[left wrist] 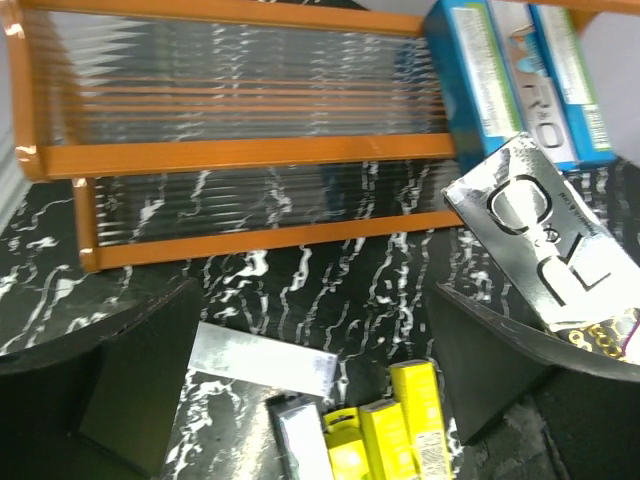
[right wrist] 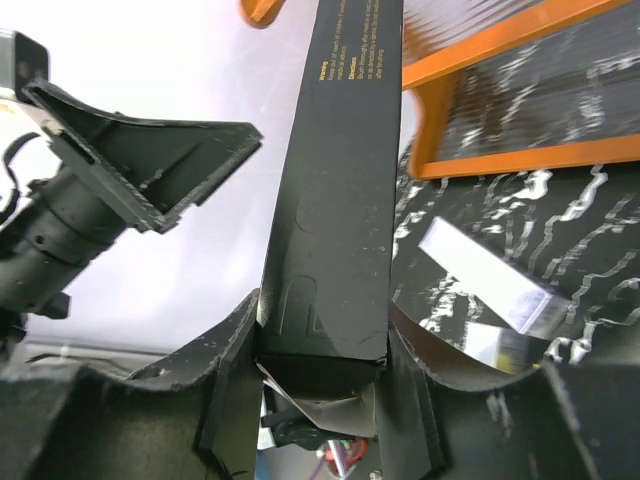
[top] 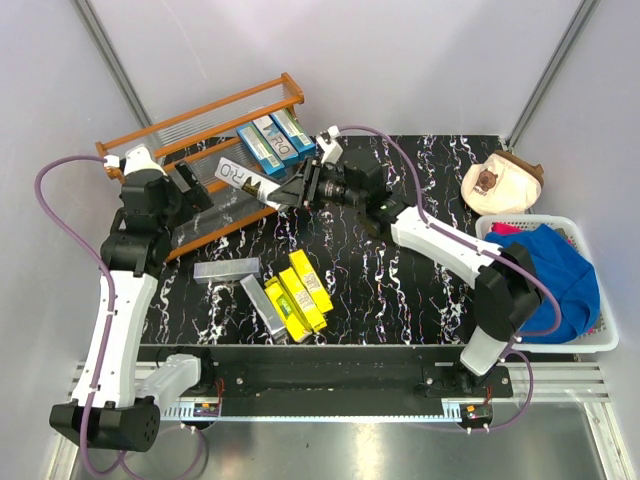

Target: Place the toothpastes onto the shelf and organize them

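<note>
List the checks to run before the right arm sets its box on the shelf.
1. Right gripper shut firmly on the held box: ok.
2. Left gripper open and empty: ok.
3. Free room on the shelf beside the three blue boxes: ok.
4. Held box turned the same way as the blue boxes: not ok, it lies at an angle to them.
5. Left gripper clear of the held box's path: cannot tell, the box end sits close to one finger.
</note>
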{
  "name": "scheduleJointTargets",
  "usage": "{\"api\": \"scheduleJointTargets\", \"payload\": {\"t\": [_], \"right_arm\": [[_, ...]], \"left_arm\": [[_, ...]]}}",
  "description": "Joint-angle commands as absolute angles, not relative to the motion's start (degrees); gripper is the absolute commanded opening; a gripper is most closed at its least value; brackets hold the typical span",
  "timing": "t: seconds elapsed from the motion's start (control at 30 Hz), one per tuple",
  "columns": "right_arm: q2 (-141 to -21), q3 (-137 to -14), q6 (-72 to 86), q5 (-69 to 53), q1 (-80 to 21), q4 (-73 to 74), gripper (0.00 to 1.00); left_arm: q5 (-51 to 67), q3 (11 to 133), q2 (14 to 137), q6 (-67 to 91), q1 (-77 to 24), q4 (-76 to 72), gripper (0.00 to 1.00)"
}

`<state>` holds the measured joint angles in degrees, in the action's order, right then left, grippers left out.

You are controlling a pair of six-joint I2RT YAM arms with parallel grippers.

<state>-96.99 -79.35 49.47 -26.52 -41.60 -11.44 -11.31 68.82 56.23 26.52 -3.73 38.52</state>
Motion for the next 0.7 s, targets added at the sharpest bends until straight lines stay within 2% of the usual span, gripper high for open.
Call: {"api": "scheduleJointTargets", "payload": {"t": [0.0, 0.37, 0.5, 0.67], "right_arm": [[-100.27, -79.45, 56.07, -30.76, -41.22, -21.35, 0.36], [-108.8, -81.04, 63.44, -23.82, -41.48, -32.15, 0.33], [-111.88, -79.37, 67.41, -18.3, -41.83, -40.84, 0.31], [-116.09, -80.42, 67.94, -12.31, -42.71, -44.03, 0.3]], "left_arm": [[-15.03, 69.61, 56.34, 23.73, -3.96, 39.02, 0.99], [-13.54, 67.07, 55.46, 22.59, -3.96, 37.97, 0.99], [-12.4, 65.92, 54.67, 22.06, -3.96, 37.18, 0.99], [-11.34, 64.78, 53.79, 21.53, -3.96, 36.56, 0.99]]}}
